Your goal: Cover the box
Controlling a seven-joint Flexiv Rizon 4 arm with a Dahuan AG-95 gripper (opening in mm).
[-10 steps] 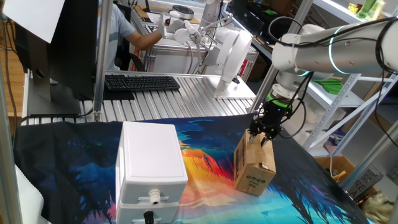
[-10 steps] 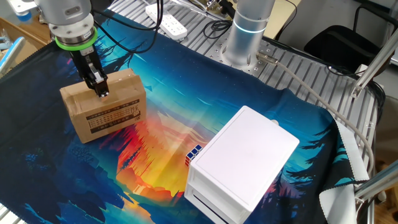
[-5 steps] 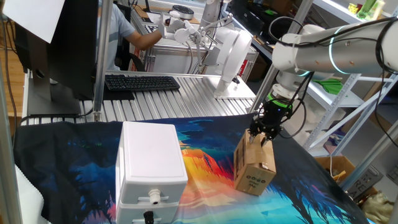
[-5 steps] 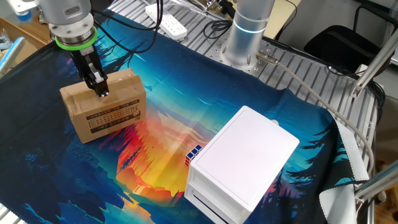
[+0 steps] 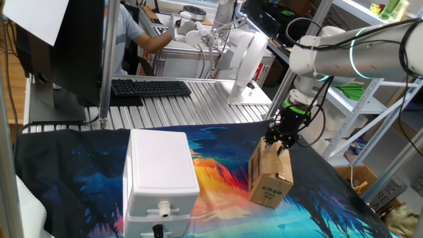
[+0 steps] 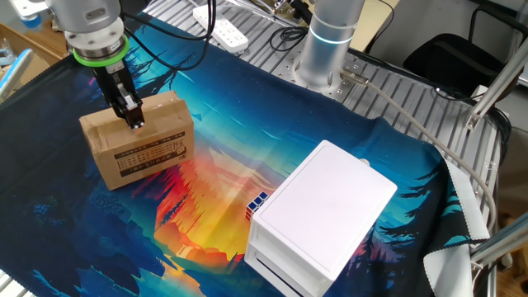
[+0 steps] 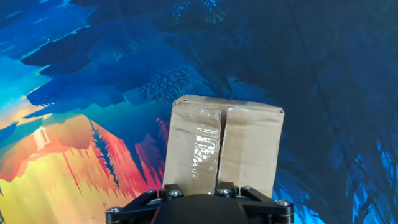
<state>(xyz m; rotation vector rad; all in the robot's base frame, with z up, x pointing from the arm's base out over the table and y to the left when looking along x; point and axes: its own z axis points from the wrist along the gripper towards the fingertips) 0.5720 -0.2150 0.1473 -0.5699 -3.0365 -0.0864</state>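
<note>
The box (image 5: 271, 178) is a small brown carton standing on the colourful cloth, its top flaps lying flat and taped. The other fixed view shows the box (image 6: 140, 144) with black print on its side. My gripper (image 5: 277, 147) points straight down with its fingertips on the box's top, near the rear edge (image 6: 134, 122). The fingers stand a little apart with nothing between them. In the hand view the box (image 7: 224, 146) fills the centre below the gripper's black housing (image 7: 199, 208), and the fingertips themselves are hidden there.
A large white plastic case (image 5: 160, 175) sits on the cloth to one side, with a small coloured cube (image 6: 257, 204) against it. The arm's base (image 6: 330, 41) stands at the back edge. A keyboard (image 5: 151, 87) and a power strip (image 6: 221, 26) lie on the metal table behind.
</note>
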